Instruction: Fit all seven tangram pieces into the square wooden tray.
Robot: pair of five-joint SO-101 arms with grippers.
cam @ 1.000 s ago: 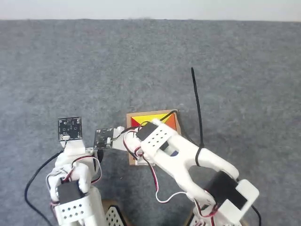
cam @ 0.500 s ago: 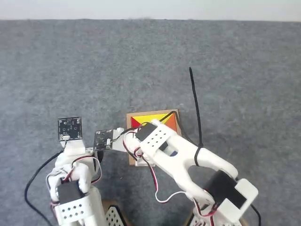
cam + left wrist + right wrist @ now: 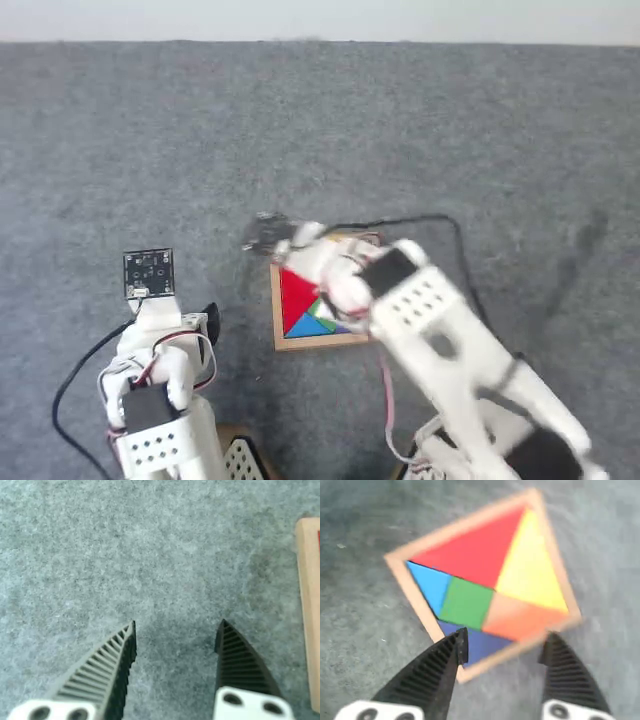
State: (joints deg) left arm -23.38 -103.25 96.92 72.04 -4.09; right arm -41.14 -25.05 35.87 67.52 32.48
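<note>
Square wooden tray (image 3: 321,343) sits on the grey carpet (image 3: 450,130) near the front, betw. the two arms. From the high view only its left part shows: a red piece (image 3: 296,294) w/ bits of green and blue below it. The rest is under the right arm (image 3: 440,330), which lies across the tray from the lower right.

Right wrist view gives the whole tray, turned like a diamond, w/ the pieces flush inside the rim: red triangle (image 3: 475,550), yellow triangle (image 3: 530,570), light blue triangle (image 3: 430,582), green square (image 3: 467,602), orange piece (image 3: 520,617) and dark blue piece (image 3: 482,647). Six colours countable; a 7th can't be made out. Right gripper (image 3: 506,634) hangs above the tray's dark blue/orange corner, fingers spread wide, nothing betw. them.

Left wrist view: left gripper (image 3: 175,627) over bare carpet, ribbed fingers (image 3: 112,665) apart and holding nothing. A strip of the tray's pale wood rim runs along one edge, just beside the gripper but not touching. In the high view the left arm (image 3: 150,400) sits folded at lower left, apart from the tray
</note>
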